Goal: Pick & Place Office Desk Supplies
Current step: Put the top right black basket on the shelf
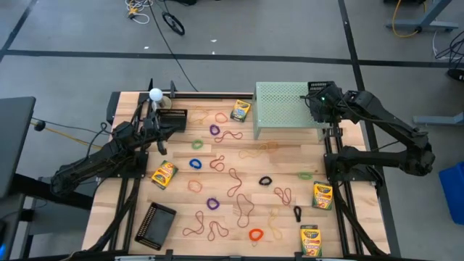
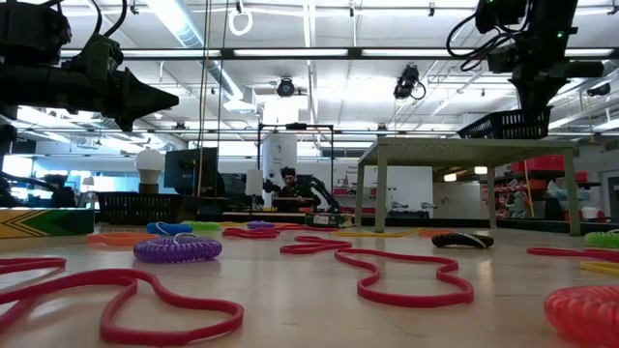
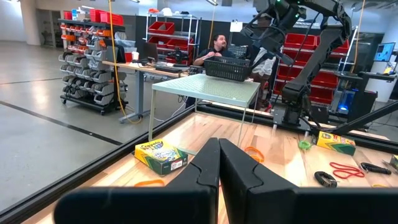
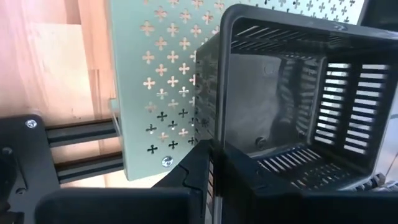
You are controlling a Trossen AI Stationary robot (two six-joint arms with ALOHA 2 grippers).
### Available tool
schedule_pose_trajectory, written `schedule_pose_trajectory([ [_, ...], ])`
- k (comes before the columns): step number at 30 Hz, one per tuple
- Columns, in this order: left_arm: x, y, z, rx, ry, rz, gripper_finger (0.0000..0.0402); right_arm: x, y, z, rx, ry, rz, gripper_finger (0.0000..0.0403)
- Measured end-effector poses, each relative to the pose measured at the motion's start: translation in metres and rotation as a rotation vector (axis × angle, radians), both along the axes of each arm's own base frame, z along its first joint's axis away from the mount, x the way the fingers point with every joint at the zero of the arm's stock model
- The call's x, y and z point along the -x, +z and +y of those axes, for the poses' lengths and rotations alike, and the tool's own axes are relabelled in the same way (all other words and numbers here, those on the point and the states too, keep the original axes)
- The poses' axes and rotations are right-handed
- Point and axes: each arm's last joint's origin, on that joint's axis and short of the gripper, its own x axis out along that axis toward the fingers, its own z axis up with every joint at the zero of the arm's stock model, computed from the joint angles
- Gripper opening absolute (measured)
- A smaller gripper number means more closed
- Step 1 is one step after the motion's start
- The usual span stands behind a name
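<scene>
Black slatted basket (image 4: 292, 106) on green stand's (image 1: 279, 109) edge, right tool (image 4: 214, 163) pinching its wall, left tool (image 3: 219, 163) closed.

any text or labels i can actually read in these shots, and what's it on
None reads clearly.
Crayon box in the left wrist view: yellow-and-green printed face, wording too blurred to read.
Second crayon box: too blurred.
Crayon boxes in the high view, such as the one by the green stand: too small.

A wooden table (image 1: 290, 156) carries scattered rubber-band loops (image 1: 243, 206), small coloured rings (image 1: 196, 164), crayon boxes (image 1: 164, 175), a pale green perforated stand (image 1: 283, 109) and black baskets (image 1: 155, 225).
</scene>
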Motion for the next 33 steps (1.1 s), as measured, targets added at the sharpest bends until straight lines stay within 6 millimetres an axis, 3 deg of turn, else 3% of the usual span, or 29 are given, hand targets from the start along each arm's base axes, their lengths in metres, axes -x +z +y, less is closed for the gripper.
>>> schedule_pose_trajectory([
  [33,0.0000,-0.0001,0.0000,0.000,0.000,0.000,0.0007,0.0009,-0.0005,0.0008,-0.009,-0.041,-0.008,0.0039],
])
